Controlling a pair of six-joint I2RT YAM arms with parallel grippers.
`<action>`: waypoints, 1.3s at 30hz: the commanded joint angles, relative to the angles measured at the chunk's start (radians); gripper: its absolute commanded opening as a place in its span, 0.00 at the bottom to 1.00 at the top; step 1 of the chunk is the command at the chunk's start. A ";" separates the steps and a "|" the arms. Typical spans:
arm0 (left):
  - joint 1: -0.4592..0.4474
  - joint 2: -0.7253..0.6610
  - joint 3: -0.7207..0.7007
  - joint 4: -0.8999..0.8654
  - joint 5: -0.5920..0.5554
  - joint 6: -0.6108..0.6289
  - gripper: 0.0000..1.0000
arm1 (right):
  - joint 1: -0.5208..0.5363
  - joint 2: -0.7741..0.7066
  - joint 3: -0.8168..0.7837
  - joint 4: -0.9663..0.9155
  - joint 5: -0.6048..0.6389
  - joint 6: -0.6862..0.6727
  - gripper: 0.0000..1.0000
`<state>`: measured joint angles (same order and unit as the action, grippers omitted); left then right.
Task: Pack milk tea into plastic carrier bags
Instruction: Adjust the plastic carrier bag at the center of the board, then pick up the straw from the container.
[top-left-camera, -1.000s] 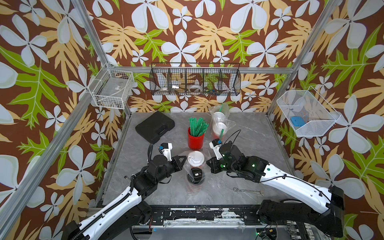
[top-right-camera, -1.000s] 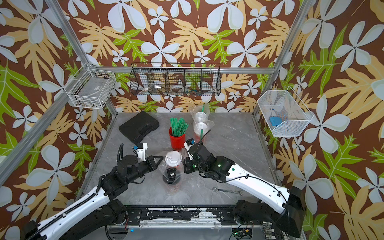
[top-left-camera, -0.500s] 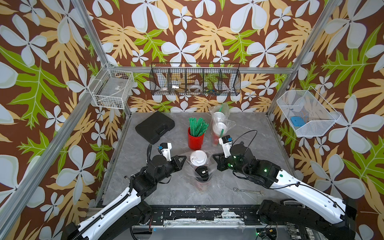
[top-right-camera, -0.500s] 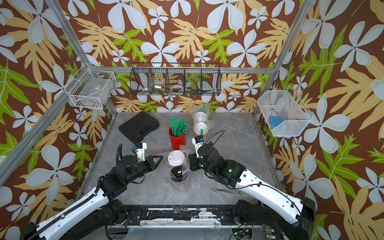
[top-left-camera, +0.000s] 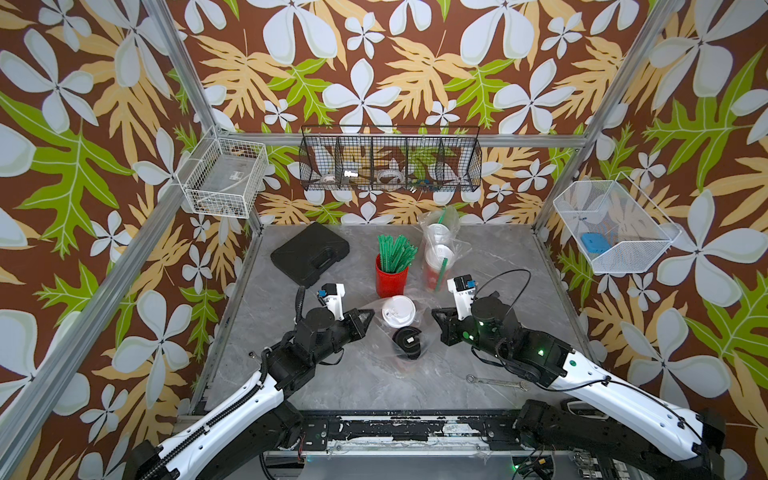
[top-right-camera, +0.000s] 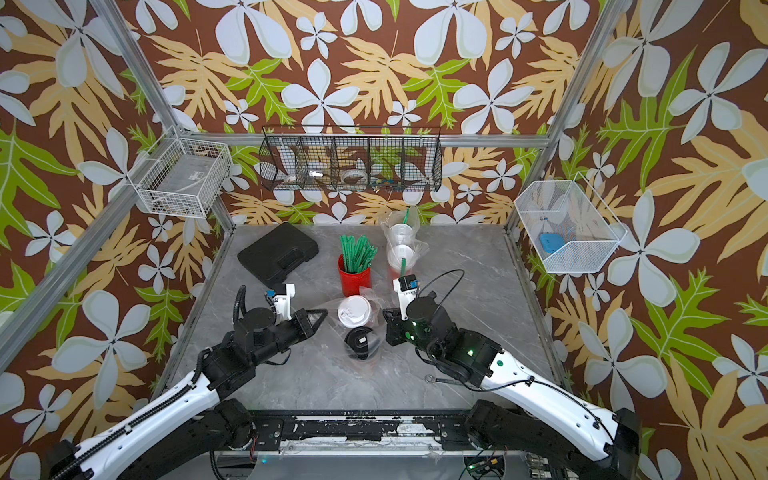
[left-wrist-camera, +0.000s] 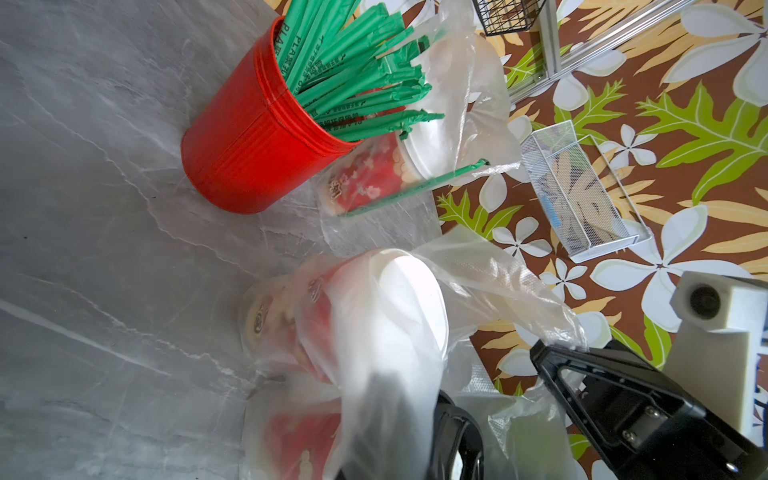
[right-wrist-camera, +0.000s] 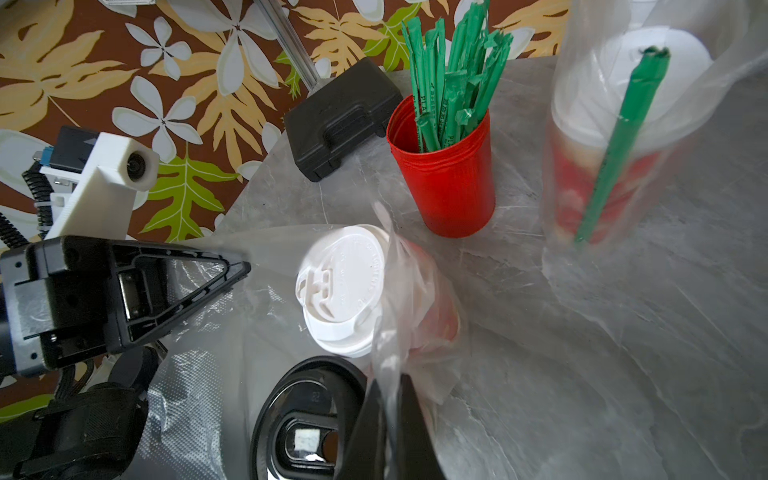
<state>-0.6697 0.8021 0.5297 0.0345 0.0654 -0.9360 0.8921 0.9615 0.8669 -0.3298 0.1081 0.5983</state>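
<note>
Working outward from the rig edge, with the red straw pot (top-left-camera: 390, 280) as my marker. A spanner (top-left-camera: 494, 381) is lying on the grey table (top-left-camera: 353, 386) well short of the pot, on the right arm's side, out of play. Between the rig and the pot, the near bag (right-wrist-camera: 199, 374) is standing with a black-lidded cup (top-left-camera: 408, 341) in it. Hard against that cup on its pot side is a white-lidded cup (top-left-camera: 398, 311), and both are upright inside the film. The left gripper (top-left-camera: 370, 316) is clamping fully closed on the bag's rim on one flank of the cups. The right gripper (top-left-camera: 435, 314) is doing likewise on the opposite flank, a fold of film pinched between its fingers (right-wrist-camera: 368, 428). I am reading this as the closing stage for the second bag: cups loaded, mouth held by both edges. I am seeing no straw in it, though the film is hiding parts. The next move, I judge, is calling for the right gripper to open and move off toward the straw pot while the left stays put. A lopsided pull is risking a tipped cup, and film this thin may slip or tear. Just beyond the pot, on the right arm's side, the far bag (top-left-camera: 453, 232) is holding two white-lidded cups (top-left-camera: 439, 253) with green straws (top-left-camera: 443, 272), and it is looking finished. A black case (top-left-camera: 309, 253) is lying beyond the pot on the left arm's side.
</note>
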 joint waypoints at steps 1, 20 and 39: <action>0.001 0.023 0.010 0.043 0.016 0.008 0.00 | 0.000 0.032 0.013 -0.014 -0.014 0.012 0.00; 0.001 0.130 0.058 0.082 0.020 0.034 0.00 | -0.076 0.199 0.332 -0.095 0.074 -0.257 0.93; 0.000 0.124 0.032 0.089 0.001 0.026 0.00 | -0.123 0.875 0.984 -0.437 -0.079 -0.393 0.55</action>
<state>-0.6697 0.9287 0.5655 0.0860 0.0792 -0.9138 0.7704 1.8023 1.8164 -0.6685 0.0315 0.2230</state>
